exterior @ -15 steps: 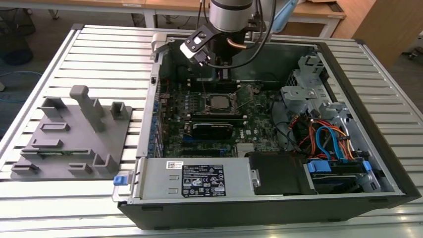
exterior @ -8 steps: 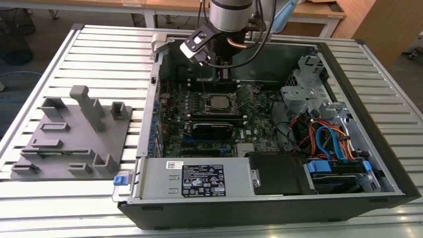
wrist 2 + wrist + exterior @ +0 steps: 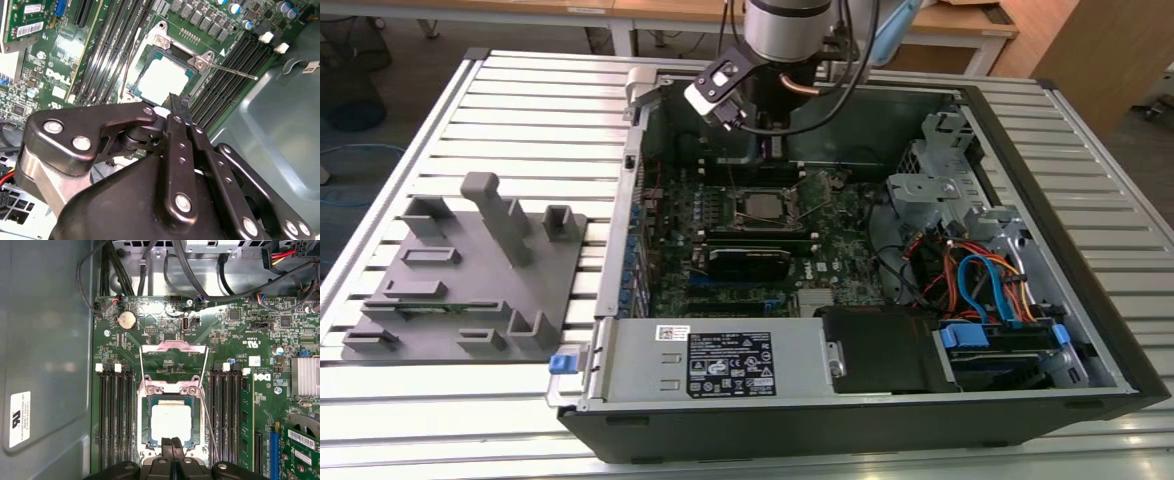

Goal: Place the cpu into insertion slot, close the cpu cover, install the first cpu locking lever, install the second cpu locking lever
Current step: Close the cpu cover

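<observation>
The cpu (image 3: pixel 171 423) lies flat in the insertion slot (image 3: pixel 146 390), silver top up, with green board around it; it also shows in the second wrist view (image 3: pixel 161 79) and the exterior view (image 3: pixel 765 204). The cpu cover (image 3: pixel 174 346) is swung open and lies back beyond the slot, green board showing through its cut-out. Thin wire locking levers (image 3: pixel 210 427) (image 3: pixel 235 72) stand free beside the slot. My gripper (image 3: pixel 172 442) (image 3: pixel 173 101) (image 3: pixel 771 135) hovers just over the cpu's near edge, its fingers shut together with nothing between them.
Long black memory slots (image 3: pixel 115 415) flank the socket on both sides. An expansion card (image 3: pixel 300 450) and heatsink (image 3: pixel 305 375) sit nearby. The case holds a power supply (image 3: pixel 720 360), a drive cage (image 3: pixel 947 185) and cables (image 3: pixel 974 280). A grey fixture (image 3: pixel 467 270) lies outside the case.
</observation>
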Controlling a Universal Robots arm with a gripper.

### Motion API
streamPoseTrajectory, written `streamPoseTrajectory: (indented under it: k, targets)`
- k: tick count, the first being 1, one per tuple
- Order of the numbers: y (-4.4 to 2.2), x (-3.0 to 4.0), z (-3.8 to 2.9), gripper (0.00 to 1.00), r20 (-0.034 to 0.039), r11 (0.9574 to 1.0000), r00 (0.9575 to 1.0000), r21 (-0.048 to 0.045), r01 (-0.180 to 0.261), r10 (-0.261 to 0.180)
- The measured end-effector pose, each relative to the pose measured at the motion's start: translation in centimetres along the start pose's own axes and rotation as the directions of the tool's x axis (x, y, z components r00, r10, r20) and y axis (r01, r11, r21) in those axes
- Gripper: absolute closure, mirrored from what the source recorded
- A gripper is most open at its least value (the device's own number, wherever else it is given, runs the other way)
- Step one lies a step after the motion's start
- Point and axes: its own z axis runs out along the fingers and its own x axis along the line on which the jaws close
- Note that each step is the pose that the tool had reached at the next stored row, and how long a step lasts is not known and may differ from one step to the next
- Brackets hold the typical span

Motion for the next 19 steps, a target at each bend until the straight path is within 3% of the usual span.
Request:
streamPoseTrajectory:
  k: [5, 19]
  targets:
    - [0.01, 0.02, -0.55, 0.90, 0.0004, 1.0000, 1.0000, 0.0000, 0.000, 0.000]
    - [0.44, 0.02, -0.55, 0.90, 0.0006, 1.0000, 1.0000, 0.0005, 0.000, 0.000]
